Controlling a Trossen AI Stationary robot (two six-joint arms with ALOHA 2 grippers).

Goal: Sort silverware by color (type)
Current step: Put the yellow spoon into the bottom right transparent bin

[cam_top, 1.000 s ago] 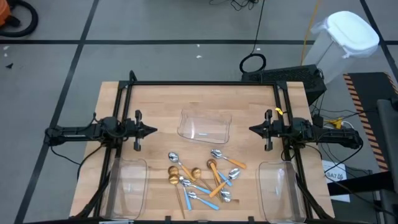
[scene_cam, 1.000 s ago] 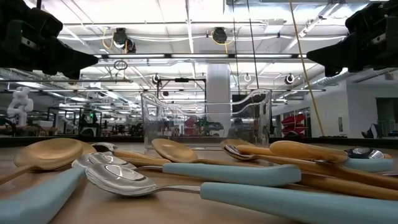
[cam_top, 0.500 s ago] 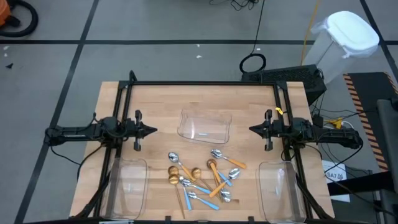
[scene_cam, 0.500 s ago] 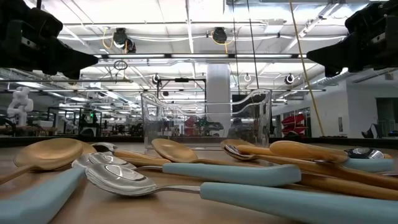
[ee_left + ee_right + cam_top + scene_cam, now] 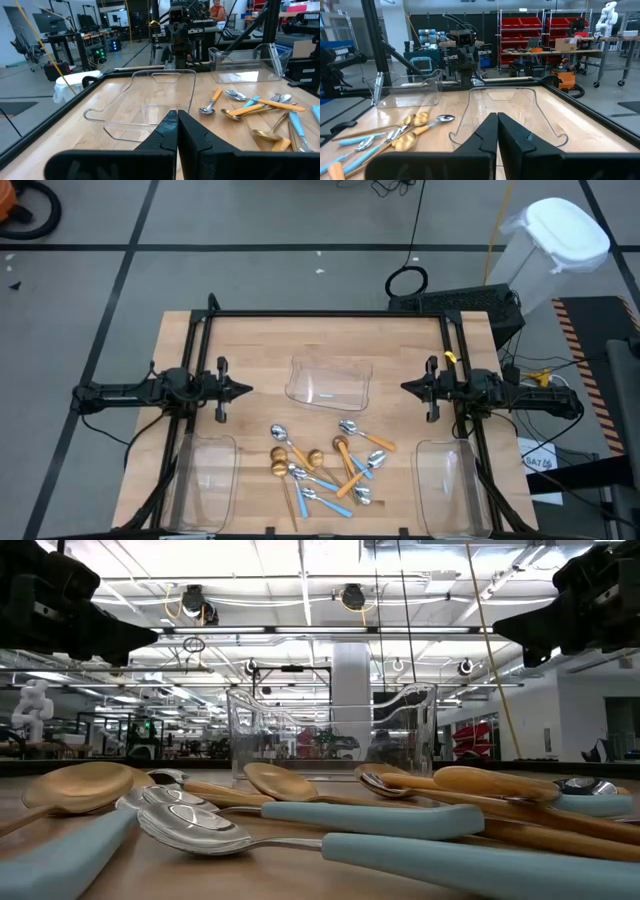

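Note:
The silverware point(image 5: 325, 468) is a loose pile of small spoons lying flat on the wooden table near its front edge, some crossed over each other. They have light-blue handles point(image 5: 370, 818), orange handles point(image 5: 215, 96), or are all gold point(image 5: 407, 140). My left gripper point(image 5: 246, 390) hovers level over the table's left side, shut and holding nothing; its closed fingers also show in the left wrist view point(image 5: 177, 125). My right gripper point(image 5: 405, 388) mirrors it over the right side, shut and holding nothing, as the right wrist view point(image 5: 497, 127) shows. Both point toward the table's middle, well above and behind the spoons.
Three clear plastic trays stand on the table: one at the far middle point(image 5: 330, 380) between the grippers, one at the near left point(image 5: 205, 475), one at the near right point(image 5: 445, 475). A black frame point(image 5: 330, 313) runs along the table's far and side edges.
My right gripper has rolled slightly about the line it points along and stays in place, still shut. Neither the spoons nor the trays have moved.

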